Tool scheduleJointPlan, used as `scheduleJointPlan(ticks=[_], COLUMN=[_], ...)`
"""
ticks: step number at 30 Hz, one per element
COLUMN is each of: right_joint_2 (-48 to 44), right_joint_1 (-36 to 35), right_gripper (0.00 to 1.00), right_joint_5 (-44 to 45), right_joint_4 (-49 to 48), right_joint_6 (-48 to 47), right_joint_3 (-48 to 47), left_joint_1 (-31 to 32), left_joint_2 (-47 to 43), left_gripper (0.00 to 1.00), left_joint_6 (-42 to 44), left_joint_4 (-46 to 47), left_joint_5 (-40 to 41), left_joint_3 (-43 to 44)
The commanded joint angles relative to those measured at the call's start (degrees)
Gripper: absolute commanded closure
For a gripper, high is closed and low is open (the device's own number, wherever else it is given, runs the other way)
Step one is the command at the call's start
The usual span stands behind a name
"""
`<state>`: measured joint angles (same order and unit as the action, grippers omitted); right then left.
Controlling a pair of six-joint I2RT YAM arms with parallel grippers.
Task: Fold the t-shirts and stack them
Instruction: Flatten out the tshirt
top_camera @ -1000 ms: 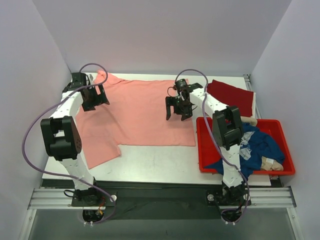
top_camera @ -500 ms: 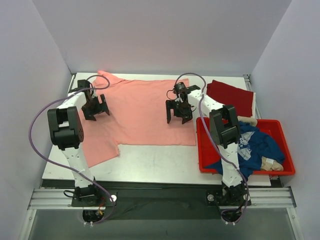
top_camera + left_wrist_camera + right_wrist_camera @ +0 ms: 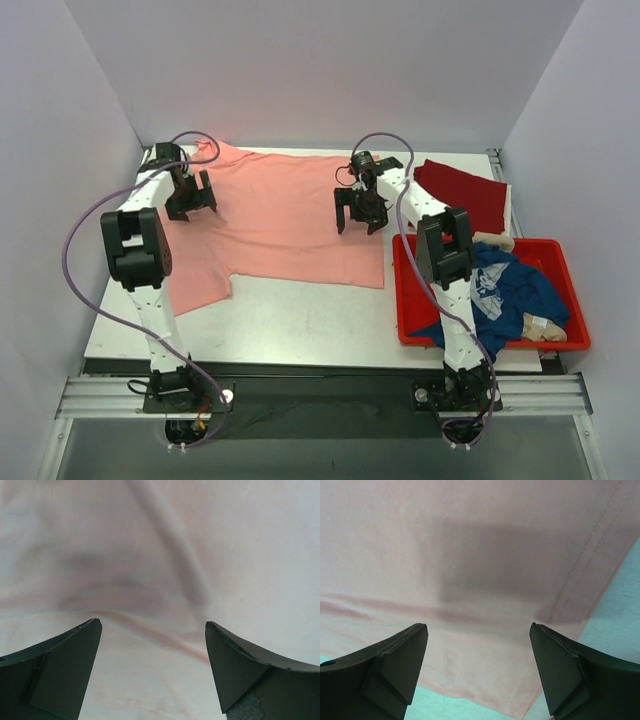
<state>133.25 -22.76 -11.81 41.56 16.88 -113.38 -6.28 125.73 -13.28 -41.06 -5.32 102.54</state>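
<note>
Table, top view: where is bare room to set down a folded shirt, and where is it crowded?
Bare: the near strip of table, between the pink shirt behind and the tub at right. Crowded: the far half, under the pink shirt and red shirt; the tub holds the navy shirt.

Salmon-pink t-shirt (image 3: 280, 225) spread flat, centre-left; dark red t-shirt (image 3: 465, 195) folded, far right. Navy blue t-shirt (image 3: 515, 290) crumpled inside red tub (image 3: 402, 300).

Four shirts are showing, a pink shirt (image 3: 290, 215), a red shirt (image 3: 468, 195), a navy shirt (image 3: 525, 290) and a beige shirt, with one tub (image 3: 400, 300), one table (image 3: 300, 320) and two arms, the left arm (image 3: 135, 250) and the right arm (image 3: 445, 250).
</note>
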Motion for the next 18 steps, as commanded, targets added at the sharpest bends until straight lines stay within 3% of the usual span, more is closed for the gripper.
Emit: scheduleJointPlan(ticks=[1, 3, 5, 11, 15, 18], right_joint_2=[-2.1, -3.7, -5.7, -11.4, -15.2, -17.0], right_joint_1=[1.0, 1.1, 1.6, 3.1, 3.5, 3.8], right_gripper=[0.14, 0.14, 0.14, 0.14, 0.13, 0.14], right_joint_5=[-0.8, -1.3, -1.5, -2.4, -3.6, -4.6], right_joint_4=[4.2, 4.2, 4.2, 4.1, 2.6, 1.4], right_joint_6=[-2.0, -2.4, -2.7, -1.8, -1.2, -0.6], right_joint_3=[-3.2, -4.2, -4.9, -2.7, 2.5, 6.3], left_joint_1=[1.4, 2.0, 2.1, 2.7, 2.3, 2.0], left_joint_2=[-11.5, -19.7, -28.7, -50.4, -59.0, -62.4], left_gripper=[0.04, 0.03, 0.03, 0.03, 0.03, 0.04], left_joint_6=[-1.1, -2.6, -5.4, -16.6, -27.2, -31.6], left_joint_4=[2.2, 3.8, 4.9, 1.4, -6.3, -7.1], left_joint_5=[4.2, 11.1, 18.5, 30.0, 32.7, 32.5], left_joint_3=[-2.6, -7.3, -17.3, -42.6, -51.3, -56.1])
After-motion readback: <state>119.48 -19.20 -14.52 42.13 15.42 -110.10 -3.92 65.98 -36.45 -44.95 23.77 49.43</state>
